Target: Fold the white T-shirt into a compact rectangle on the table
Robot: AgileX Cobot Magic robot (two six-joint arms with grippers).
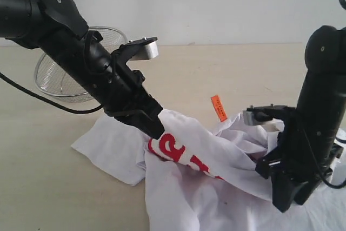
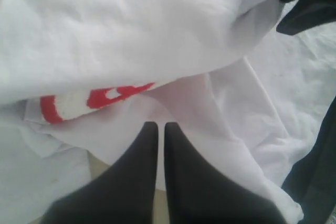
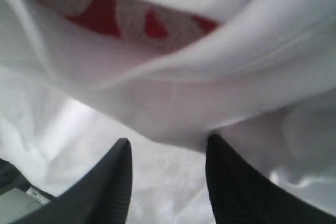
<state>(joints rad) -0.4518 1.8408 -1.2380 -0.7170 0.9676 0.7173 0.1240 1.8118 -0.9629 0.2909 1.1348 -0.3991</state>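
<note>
Crumpled white T-shirt on the table, wire basket behind

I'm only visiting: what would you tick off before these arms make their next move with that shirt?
1. Left gripper shut on the white T-shirt: not ok, shut but empty.
2. Right gripper has a fold at its open jaws: ok, not yet clamped.
3. Shirt flat on the table: not ok, bunched and lifted in a ridge.
4. Orange neck tag in sight: ok.
5. Wire-mesh basket apart from the cloth: ok.
6. How many layers the right gripper has: cannot tell.
</note>
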